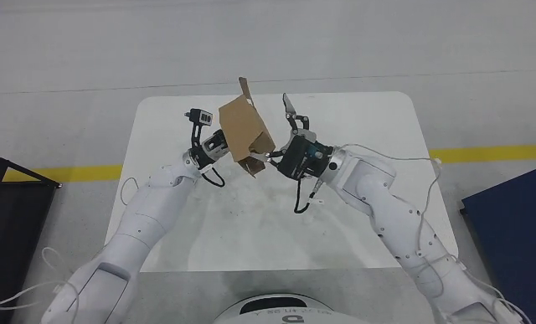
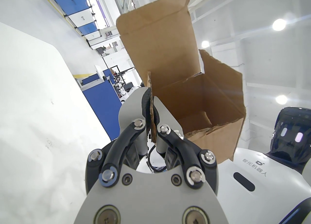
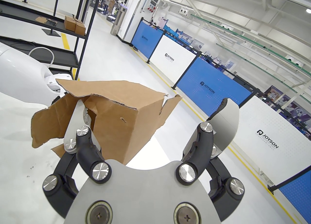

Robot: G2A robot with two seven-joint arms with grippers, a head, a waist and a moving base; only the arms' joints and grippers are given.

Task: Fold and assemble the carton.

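Note:
The brown carton (image 1: pixel 244 130) hangs in the air over the middle of the white table (image 1: pixel 360 232). In the left wrist view the carton (image 2: pixel 194 93) is an open box with one long flap standing up. My left gripper (image 2: pixel 151 110) is shut on the edge of one carton wall, and sits at the carton's left side (image 1: pixel 214 148). My right gripper (image 1: pixel 276 133) is open at the carton's right side. In the right wrist view one of its fingers (image 3: pixel 77 118) is tucked among the ragged end flaps of the carton (image 3: pixel 121 115); the other finger (image 3: pixel 226 113) stands free.
A yellow floor line (image 1: pixel 84 172) runs under the table. A black rack (image 1: pixel 21 215) stands off the table's left edge and a blue panel (image 1: pixel 502 223) off its right. The bare tabletop lies below both arms.

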